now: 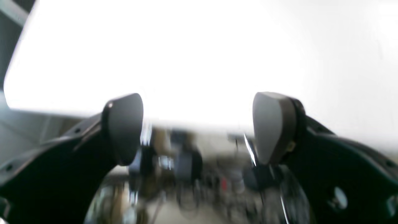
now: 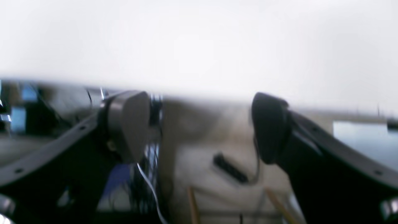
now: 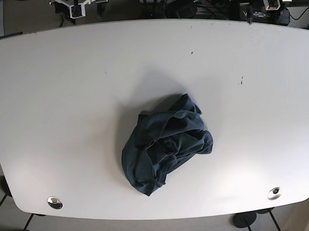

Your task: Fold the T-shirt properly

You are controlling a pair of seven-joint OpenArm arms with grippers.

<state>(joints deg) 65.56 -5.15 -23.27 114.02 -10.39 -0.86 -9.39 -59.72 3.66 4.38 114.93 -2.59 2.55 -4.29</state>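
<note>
One dark T-shirt (image 3: 165, 144), crumpled in a heap near the middle of the white tabletop (image 3: 67, 98); my left claw (image 1: 199, 127) and right claw (image 2: 200, 126) both spread, holding nothing.

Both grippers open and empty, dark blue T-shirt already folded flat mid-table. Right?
Not quite. The base view shows the dark blue T-shirt lying in a crumpled heap mid-table on the white table, not folded flat. The rest holds: the wrist views show the left gripper and right gripper open and empty.
</note>
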